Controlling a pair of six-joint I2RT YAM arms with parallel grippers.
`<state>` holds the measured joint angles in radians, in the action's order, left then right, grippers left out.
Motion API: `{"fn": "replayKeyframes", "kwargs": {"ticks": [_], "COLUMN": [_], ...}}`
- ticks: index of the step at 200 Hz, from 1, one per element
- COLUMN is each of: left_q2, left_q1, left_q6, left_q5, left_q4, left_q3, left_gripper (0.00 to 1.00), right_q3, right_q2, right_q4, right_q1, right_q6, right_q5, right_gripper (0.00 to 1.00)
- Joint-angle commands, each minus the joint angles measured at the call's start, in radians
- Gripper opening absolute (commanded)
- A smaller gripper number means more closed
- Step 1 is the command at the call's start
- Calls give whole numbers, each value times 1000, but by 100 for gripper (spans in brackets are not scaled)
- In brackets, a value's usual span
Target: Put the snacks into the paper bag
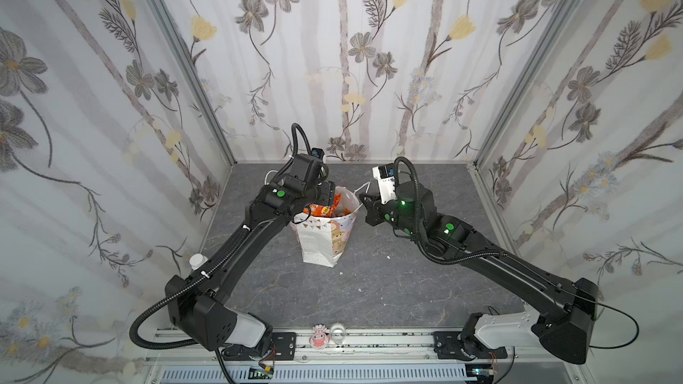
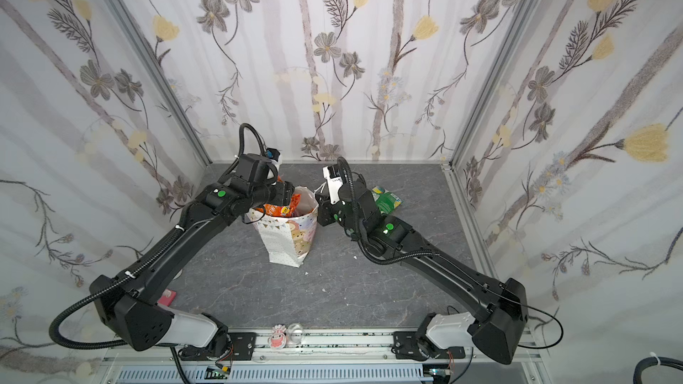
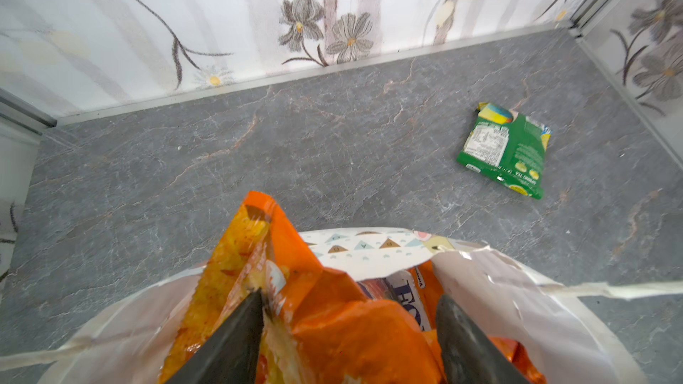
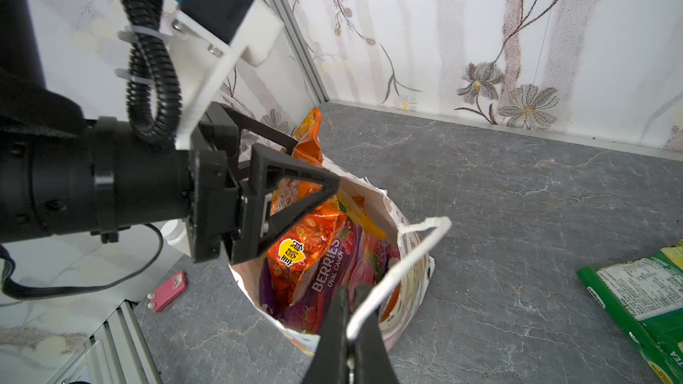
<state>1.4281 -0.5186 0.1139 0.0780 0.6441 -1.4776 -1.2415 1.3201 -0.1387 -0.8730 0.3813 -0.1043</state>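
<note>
The white paper bag (image 1: 325, 238) (image 2: 288, 238) stands upright mid-table with several snacks inside. An orange chip bag (image 3: 258, 245) (image 4: 308, 134) sticks up out of its mouth, beside a purple berries packet (image 4: 325, 267) and a FOX'S packet (image 3: 414, 297). My left gripper (image 3: 351, 294) (image 4: 316, 162) hovers over the mouth, open; its jaws straddle the chip bag and one finger touches it. My right gripper (image 4: 353, 289) (image 1: 364, 203) is shut on the bag's white cord handle (image 4: 417, 238). A green packet (image 3: 506, 149) (image 2: 388, 199) lies flat on the table behind the right arm.
A small pink object (image 4: 168, 291) (image 2: 167, 297) lies near the left arm's base, and a white bottle cap (image 1: 197, 261) sits by the left wall. A pink figurine (image 1: 319, 338) and clear cup (image 1: 338, 332) rest on the front rail. Flowered walls close three sides.
</note>
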Motion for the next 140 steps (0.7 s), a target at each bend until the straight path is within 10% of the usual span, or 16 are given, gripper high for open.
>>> {"fn": "replayKeyframes", "kwargs": {"ticks": [1,140], "left_q2": [-12,-14], "left_q1": [0,-15], "left_q6": [21,22], "left_q5": [-31,-67], "left_q4": [-6,114], "left_q3": [-33,13], "left_gripper": [71,53], "right_q3": [-7,-27], "right_q2": [4,35], "right_q4": [96,102], "right_q1": [2,0], "right_q6": [8,7], "right_q5": [0,31], "right_gripper": [0,0]}}
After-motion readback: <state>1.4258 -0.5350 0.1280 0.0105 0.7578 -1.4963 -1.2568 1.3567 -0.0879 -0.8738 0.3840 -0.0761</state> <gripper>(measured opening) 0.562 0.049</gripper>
